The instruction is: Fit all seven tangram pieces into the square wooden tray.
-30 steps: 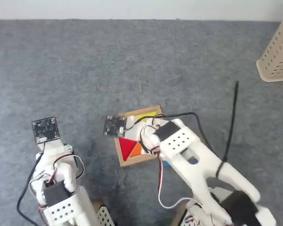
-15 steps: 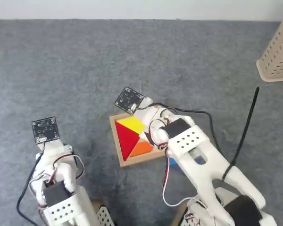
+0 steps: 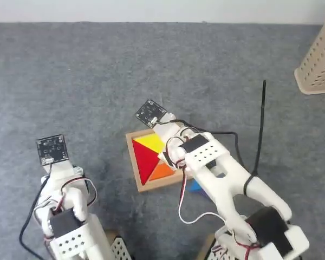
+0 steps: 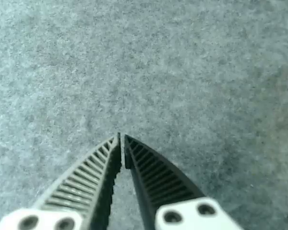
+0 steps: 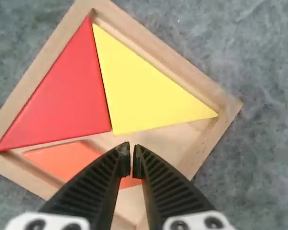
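The square wooden tray lies mid-table with a red triangle, a yellow triangle and an orange piece in it. The right arm hangs over the tray's right part. In the right wrist view my right gripper is shut and empty. It sits above bare tray floor between the yellow triangle, the red triangle and the orange piece. A blue piece peeks out beside the tray under that arm. My left gripper is shut over grey carpet at the lower left.
A beige perforated container stands at the far right edge. A black cable rises from the right arm. The left arm stays at the front left, with open carpet beyond it.
The right arm's wrist swung from over the tray's left side toward its far right, uncovering the red, yellow and orange pieces. The black cable swayed. The left arm kept still.
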### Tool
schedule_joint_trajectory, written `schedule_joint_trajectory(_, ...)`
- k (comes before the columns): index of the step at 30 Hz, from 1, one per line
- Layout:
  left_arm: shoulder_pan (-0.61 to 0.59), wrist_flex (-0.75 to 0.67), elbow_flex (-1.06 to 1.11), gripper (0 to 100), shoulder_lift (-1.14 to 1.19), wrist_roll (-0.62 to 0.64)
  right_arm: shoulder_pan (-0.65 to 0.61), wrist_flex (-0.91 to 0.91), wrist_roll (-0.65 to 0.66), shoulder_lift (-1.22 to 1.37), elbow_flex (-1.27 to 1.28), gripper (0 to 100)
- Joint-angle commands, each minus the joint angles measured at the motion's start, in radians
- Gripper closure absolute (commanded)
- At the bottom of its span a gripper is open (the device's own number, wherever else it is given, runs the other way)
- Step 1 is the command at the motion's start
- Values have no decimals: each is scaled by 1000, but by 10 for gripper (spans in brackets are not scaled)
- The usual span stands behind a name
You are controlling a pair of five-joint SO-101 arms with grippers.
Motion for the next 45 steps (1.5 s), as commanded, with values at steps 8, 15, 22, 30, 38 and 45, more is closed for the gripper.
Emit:
schedule_joint_trajectory(8, 5, 6, -10, 987, -8, 14, -50, 33, -8, 1, 40, 992)
schedule_joint_trajectory(15, 5, 6, -10, 987, -8, 14, -134, 50, -14, 2, 46, 992)
schedule_joint_trajectory(22, 5, 6, -10, 987, -8, 14, -162, 56, -17, -16, 43, 992)
schedule_joint_trajectory(30, 5, 6, -10, 987, -8, 14, -134, 154, -34, -194, 43, 989)
schedule_joint_trajectory(38, 5, 6, -10, 987, -8, 14, 171, 389, -31, -294, -63, 987)
schedule_joint_trajectory(45, 5, 6, -10, 987, -8, 14, 355, 417, 160, -124, -103, 836)
